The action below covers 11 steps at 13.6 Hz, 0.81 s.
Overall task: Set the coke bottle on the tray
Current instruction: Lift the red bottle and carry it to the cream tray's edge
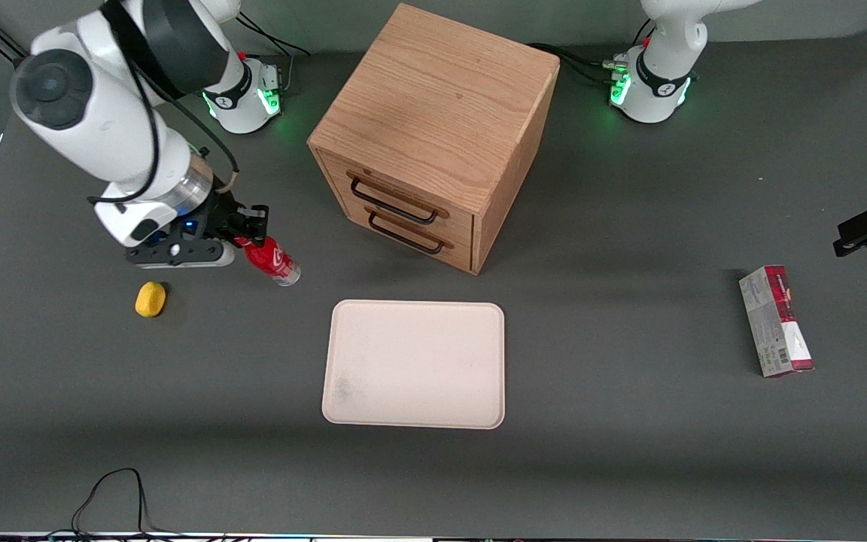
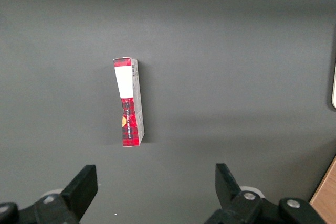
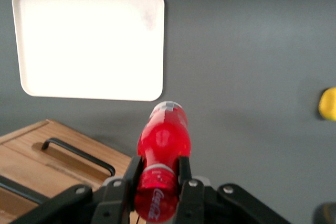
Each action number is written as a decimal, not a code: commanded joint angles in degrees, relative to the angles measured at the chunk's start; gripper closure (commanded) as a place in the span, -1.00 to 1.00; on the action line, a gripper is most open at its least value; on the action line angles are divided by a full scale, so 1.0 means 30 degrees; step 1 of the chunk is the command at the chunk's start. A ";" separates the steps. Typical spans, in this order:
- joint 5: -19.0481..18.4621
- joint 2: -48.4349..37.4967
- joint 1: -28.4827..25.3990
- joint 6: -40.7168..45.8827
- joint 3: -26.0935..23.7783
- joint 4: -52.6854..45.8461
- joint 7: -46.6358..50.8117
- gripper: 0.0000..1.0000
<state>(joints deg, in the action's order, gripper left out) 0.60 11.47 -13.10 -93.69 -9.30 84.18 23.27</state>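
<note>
The coke bottle [image 1: 272, 260] is small and red with white lettering and a clear base. It hangs tilted in my right gripper [image 1: 249, 232], clear base pointing down toward the tray, above the table. The gripper is shut on the bottle's neck end; in the right wrist view the two fingers [image 3: 184, 169] clamp the bottle [image 3: 164, 137] near its cap. The cream-beige tray [image 1: 415, 364] lies flat nearer the front camera than the bottle, toward the table's middle. It also shows in the right wrist view [image 3: 89, 43]. Nothing lies on it.
A wooden two-drawer cabinet [image 1: 433, 135] stands beside the gripper, farther from the front camera than the tray. A yellow lemon-like object [image 1: 150, 299] lies on the table below the gripper. A red-and-grey carton [image 1: 776, 321] lies toward the parked arm's end.
</note>
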 commanded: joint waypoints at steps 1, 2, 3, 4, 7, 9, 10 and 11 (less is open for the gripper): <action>-0.1165 0.6213 -0.0086 0.3279 -0.1056 -0.9702 -0.0052 1.00; -0.1399 0.7356 -0.0086 0.3019 -0.1148 -1.0763 -0.0081 1.00; -0.1430 0.8267 -0.0115 0.2146 -0.1178 -1.1180 -0.0255 1.00; -0.1430 0.8740 -0.0115 0.0803 -0.1207 -1.1184 -0.0431 1.00; -0.2421 1.1168 -0.0435 -0.2977 -0.1383 -1.1155 -0.0579 1.00; -0.3651 1.2751 -0.0612 -0.4798 -0.1471 -1.1097 -0.0579 1.00; -0.3831 1.3338 -0.0613 -0.5357 -0.1471 -1.1009 -0.0550 0.98; -0.3833 1.3779 -0.0613 -0.5595 -0.1471 -1.1009 -0.0492 0.96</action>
<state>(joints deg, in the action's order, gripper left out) -9.29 49.34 -14.59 -109.97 -13.21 55.18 22.28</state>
